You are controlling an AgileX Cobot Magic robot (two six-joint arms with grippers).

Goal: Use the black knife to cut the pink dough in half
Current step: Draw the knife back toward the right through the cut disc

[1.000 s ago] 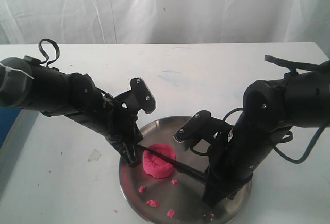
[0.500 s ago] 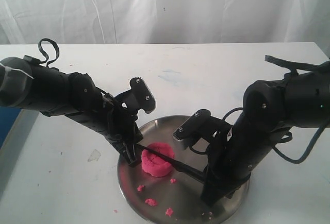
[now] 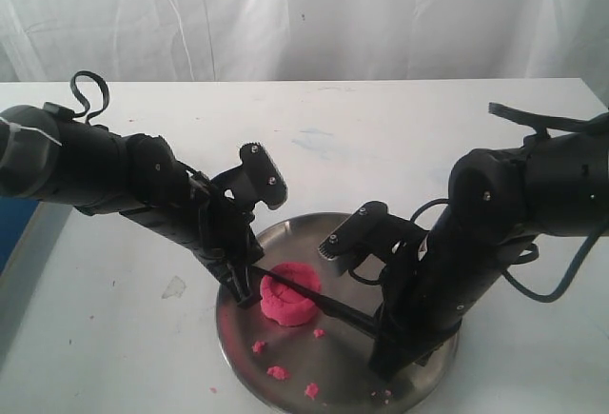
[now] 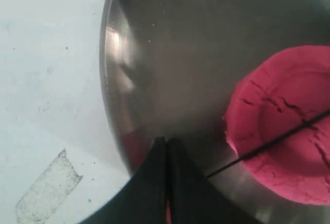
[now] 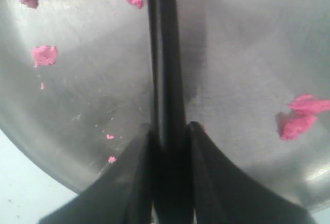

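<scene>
Soft, clay-like dough [image 3: 288, 296] on the plate [image 3: 352, 376], cracked on top; likely to dent and stick rather than split clean, so best pressed slowly. Knife [image 3: 319, 299] thin and stiff, laid across the dough's middle, best held at both ends. Right gripper [image 5: 167, 134] clamped on the handle. Left gripper [image 4: 166, 149] pinched tight at the blade's tip, but not gripping it. Depth of cut hard to judge; tip hidden behind the left fingers.

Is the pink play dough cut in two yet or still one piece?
Still one piece. The pink dough is a whole round puck on the steel plate, with the black knife lying across its top.
</scene>
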